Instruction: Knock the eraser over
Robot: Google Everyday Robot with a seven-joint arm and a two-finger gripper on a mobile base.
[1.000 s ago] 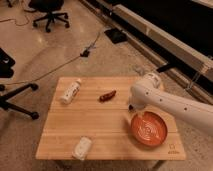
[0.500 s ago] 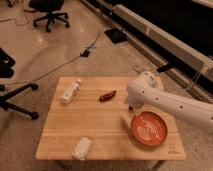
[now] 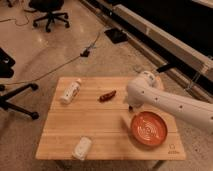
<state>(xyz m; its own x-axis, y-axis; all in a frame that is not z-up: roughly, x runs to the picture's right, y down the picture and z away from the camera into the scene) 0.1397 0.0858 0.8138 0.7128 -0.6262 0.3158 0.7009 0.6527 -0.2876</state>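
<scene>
A small white blocky object (image 3: 82,148), possibly the eraser, lies near the front edge of the wooden table (image 3: 65,125), left of centre. My white arm (image 3: 165,102) reaches in from the right, its bend over the table's right half. The gripper (image 3: 131,106) shows only as a dark bit below the arm's bend, just above the rim of the orange plate (image 3: 149,130) and right of a small red-brown object (image 3: 106,96). It is far from the white object and touches nothing that I can see.
A white bottle (image 3: 70,91) lies at the table's back left. Office chairs (image 3: 47,12) stand on the floor at the back and left. A cable (image 3: 60,65) runs across the floor. A dark bench (image 3: 165,40) runs along the back right.
The arm's bend has shifted slightly to the left over the table. The objects on the table have not moved.
</scene>
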